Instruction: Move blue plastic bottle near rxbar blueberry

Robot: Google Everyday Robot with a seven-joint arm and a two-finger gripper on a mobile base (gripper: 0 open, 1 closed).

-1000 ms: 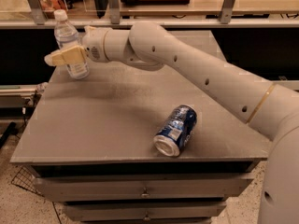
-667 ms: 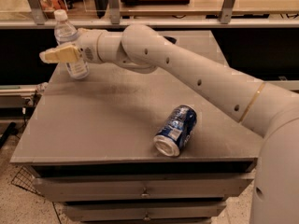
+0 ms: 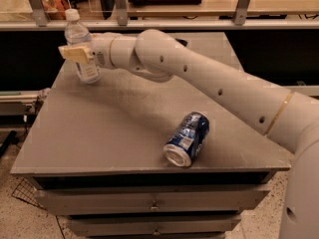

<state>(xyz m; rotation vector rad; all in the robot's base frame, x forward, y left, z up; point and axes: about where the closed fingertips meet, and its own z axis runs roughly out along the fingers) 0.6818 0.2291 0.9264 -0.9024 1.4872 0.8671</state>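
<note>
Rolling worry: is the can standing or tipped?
Tipped: the can lies on its side near the table's front edge; the hand is at the bottle.

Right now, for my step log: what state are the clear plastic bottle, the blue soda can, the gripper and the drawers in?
clear plastic bottle with white cap: capped, leaning, at the table's far left.
two-finger gripper: closing on the bottle.
dented blue soda can: on its side near the front edge.
grey drawers: shut.
</note>
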